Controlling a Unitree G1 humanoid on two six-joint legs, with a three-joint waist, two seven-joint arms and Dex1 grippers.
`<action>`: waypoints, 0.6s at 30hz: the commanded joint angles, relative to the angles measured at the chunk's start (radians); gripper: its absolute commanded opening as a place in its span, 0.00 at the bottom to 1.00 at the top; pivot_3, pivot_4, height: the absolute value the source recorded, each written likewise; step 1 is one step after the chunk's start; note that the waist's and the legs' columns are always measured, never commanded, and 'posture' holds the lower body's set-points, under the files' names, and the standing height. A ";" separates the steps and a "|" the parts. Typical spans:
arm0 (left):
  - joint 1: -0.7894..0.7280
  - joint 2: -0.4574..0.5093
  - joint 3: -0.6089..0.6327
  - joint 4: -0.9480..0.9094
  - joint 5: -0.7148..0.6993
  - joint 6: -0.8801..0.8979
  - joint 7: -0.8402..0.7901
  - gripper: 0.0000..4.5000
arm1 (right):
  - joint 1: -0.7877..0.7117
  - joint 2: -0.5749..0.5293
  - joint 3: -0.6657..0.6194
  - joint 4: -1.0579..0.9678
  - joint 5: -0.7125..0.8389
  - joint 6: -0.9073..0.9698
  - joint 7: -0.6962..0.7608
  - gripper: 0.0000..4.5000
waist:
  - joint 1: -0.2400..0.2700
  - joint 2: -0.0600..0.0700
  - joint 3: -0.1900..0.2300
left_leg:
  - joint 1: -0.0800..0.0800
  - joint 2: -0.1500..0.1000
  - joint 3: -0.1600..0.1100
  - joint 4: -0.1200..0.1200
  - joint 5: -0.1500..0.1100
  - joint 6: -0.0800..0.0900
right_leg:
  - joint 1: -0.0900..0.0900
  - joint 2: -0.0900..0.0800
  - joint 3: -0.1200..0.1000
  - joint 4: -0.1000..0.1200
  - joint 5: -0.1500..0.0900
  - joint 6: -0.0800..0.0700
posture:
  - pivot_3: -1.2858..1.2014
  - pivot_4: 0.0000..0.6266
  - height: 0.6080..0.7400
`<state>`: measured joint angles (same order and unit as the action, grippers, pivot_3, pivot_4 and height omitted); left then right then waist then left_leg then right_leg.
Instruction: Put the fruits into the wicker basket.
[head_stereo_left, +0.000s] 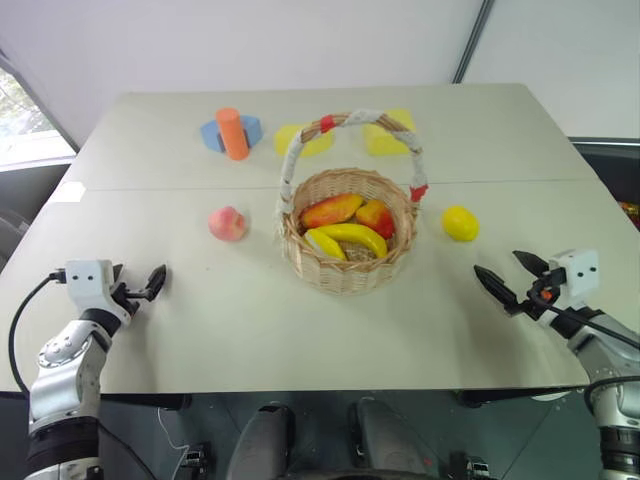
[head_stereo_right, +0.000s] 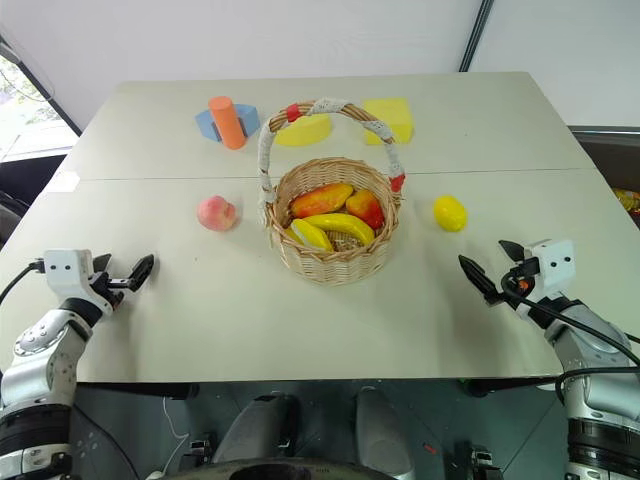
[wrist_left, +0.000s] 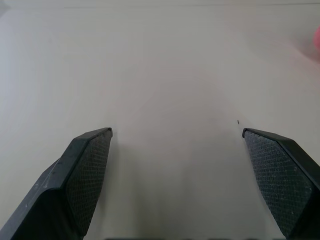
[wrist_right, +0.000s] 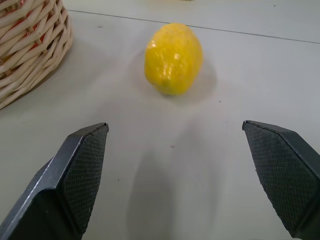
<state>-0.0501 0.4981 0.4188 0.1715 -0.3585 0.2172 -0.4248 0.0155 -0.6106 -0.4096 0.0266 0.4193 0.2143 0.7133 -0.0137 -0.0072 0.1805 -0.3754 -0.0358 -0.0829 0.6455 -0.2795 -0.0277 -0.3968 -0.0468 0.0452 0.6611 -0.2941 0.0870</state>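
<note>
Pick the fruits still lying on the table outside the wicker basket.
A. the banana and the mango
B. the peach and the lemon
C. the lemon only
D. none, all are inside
B: the peach lies on the table on the robot's left of the wicker basket and the lemon on its right, while the banana and the mango are already inside.

Both head eyes look steeply down on the table (head_stereo_left: 300, 330), sharing the wicker basket (head_stereo_left: 347, 262) at twelve o'clock. Each wrist camera skims the tabletop close; the right faces the lemon (wrist_right: 173, 58).
</note>
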 joint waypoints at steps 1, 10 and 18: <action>-0.001 0.011 0.030 -0.030 -0.003 -0.007 0.019 1.00 | -0.018 -0.023 -0.022 -0.022 0.012 -0.002 0.000 1.00 | 0.000 0.000 0.000 | 0.000 0.000 0.000 0.000 0.000 0.000 | 0.000 0.000 0.000 0.000 0.000 0.000 | 0.52 0.24 1.00; -0.023 0.010 0.018 -0.046 -0.040 0.017 0.007 1.00 | -0.009 -0.028 -0.035 -0.076 0.017 0.025 -0.012 1.00 | 0.000 0.000 0.000 | 0.000 0.000 0.000 0.000 0.000 0.000 | 0.000 0.000 0.000 0.000 0.000 0.000 | 0.52 0.24 1.00; -0.162 0.039 -0.095 -0.199 -0.088 0.144 -0.078 1.00 | 0.006 -0.109 -0.060 -0.381 0.180 0.206 0.020 1.00 | 0.005 0.000 0.000 | -0.001 0.000 -0.001 0.000 0.000 0.000 | 0.000 0.000 -0.001 -0.001 0.000 0.000 | 0.52 0.24 1.00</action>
<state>-0.1797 0.5154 0.3570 0.0347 -0.4272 0.3346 -0.4769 0.0254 -0.6894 -0.4241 -0.2395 0.5284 0.3791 0.7170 -0.0088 -0.0074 0.1808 -0.3771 -0.0361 -0.0839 0.6459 -0.2795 -0.0277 -0.3970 -0.0468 0.0443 0.6605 -0.2941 0.0870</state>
